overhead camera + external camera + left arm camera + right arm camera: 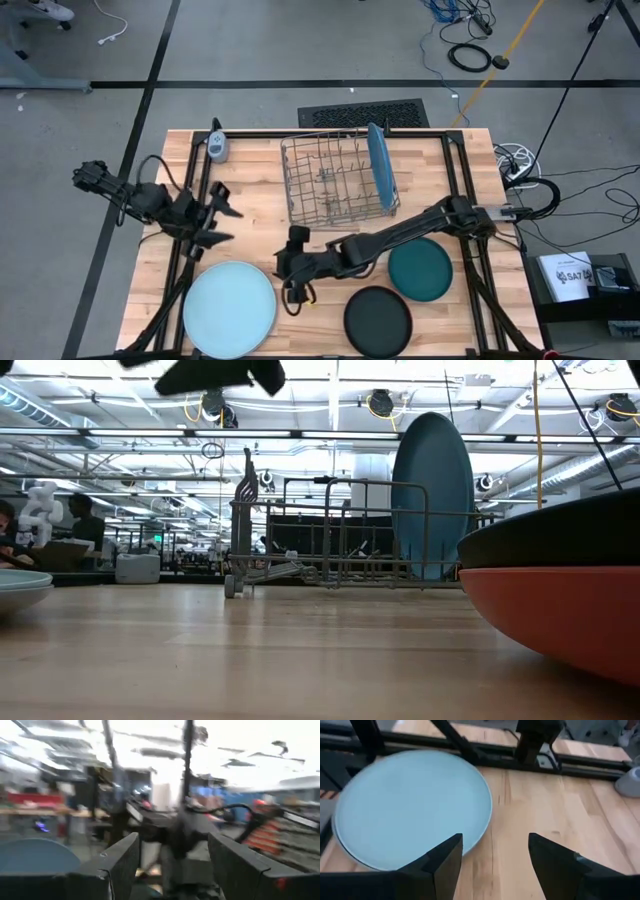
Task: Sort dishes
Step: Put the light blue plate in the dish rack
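- The wire dish rack point(335, 180) sits toward the far edge of the wooden tabletop point(260, 190), about mid-width. A mid-blue plate point(379, 165) stands upright on its edge at the right end of the rack; the low view shows it clearly too point(432, 490).
- The big pale blue plate point(229, 308) lies flat near the front-left corner of the tabletop. The right wrist view looks right down on it point(410, 807).
- The dark teal plate point(420, 268) lies flat toward the front right, and the black plate point(378, 320) sits just beside it, closer to the front edge.
- In the low view there's an orange dish point(560, 610) right up close with a dark one point(560, 535) resting on top of it.
- The right end effector point(292, 272) reaches across to the middle front of the tabletop, just beside the pale blue plate's rim. Its fingers point(442, 862) are spread apart with nothing between them, just bare wood.
- The left end effector point(222, 225) hangs over the left side of the tabletop, behind the pale blue plate, jaws released and empty.
- A small grey-white gadget point(217, 146) lies near the far-left corner.
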`<state>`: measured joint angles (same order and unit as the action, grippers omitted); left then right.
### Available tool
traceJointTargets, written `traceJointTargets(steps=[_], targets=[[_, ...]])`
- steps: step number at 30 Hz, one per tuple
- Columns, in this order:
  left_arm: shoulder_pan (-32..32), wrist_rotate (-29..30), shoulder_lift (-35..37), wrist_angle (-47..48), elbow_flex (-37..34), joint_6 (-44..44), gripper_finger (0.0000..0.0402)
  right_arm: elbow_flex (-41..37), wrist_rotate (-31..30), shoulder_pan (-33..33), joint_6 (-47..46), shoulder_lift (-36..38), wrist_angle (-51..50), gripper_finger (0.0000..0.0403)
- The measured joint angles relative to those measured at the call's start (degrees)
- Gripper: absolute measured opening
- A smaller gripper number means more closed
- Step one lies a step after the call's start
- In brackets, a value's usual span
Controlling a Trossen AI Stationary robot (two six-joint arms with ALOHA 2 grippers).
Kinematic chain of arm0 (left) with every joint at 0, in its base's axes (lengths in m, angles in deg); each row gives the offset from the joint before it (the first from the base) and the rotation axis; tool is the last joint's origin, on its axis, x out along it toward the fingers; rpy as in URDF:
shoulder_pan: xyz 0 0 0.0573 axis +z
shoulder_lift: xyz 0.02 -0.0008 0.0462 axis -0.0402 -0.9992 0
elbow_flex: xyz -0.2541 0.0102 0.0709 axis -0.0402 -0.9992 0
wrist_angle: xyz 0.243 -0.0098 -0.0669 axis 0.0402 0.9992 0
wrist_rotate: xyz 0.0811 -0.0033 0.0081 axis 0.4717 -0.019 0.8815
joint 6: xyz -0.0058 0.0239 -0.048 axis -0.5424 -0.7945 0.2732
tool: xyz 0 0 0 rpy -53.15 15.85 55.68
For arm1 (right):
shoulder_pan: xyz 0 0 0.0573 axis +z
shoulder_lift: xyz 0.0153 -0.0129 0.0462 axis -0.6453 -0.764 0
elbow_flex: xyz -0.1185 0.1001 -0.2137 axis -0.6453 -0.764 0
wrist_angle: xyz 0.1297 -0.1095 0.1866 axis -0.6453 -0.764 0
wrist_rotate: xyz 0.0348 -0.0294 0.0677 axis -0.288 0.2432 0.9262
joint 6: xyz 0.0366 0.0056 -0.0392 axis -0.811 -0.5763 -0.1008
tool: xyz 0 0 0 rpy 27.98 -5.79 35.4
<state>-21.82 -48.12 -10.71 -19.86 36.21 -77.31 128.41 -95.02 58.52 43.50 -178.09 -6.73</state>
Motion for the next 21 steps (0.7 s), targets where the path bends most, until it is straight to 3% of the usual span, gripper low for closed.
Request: traceJointTargets(steps=[8, 14, 21], targets=[[0.0, 1.3, -4.9, 30.0, 9.1, 12.7, 0.0235, 0.0, 0.0, 1.2, 4.0, 0.4, -3.8, 0.0219], [0.0, -2.8, -13.9, 52.7, 14.1, 24.6, 0.0235, 0.0, -0.1, 1.9, 5.2, 1.5, -7.2, 0.0219], [-0.5, -8.6, -27.6, 65.9, 15.0, 28.6, 0.0235, 0.0, -0.1, 2.0, 6.1, 1.8, -7.1, 0.0219]])
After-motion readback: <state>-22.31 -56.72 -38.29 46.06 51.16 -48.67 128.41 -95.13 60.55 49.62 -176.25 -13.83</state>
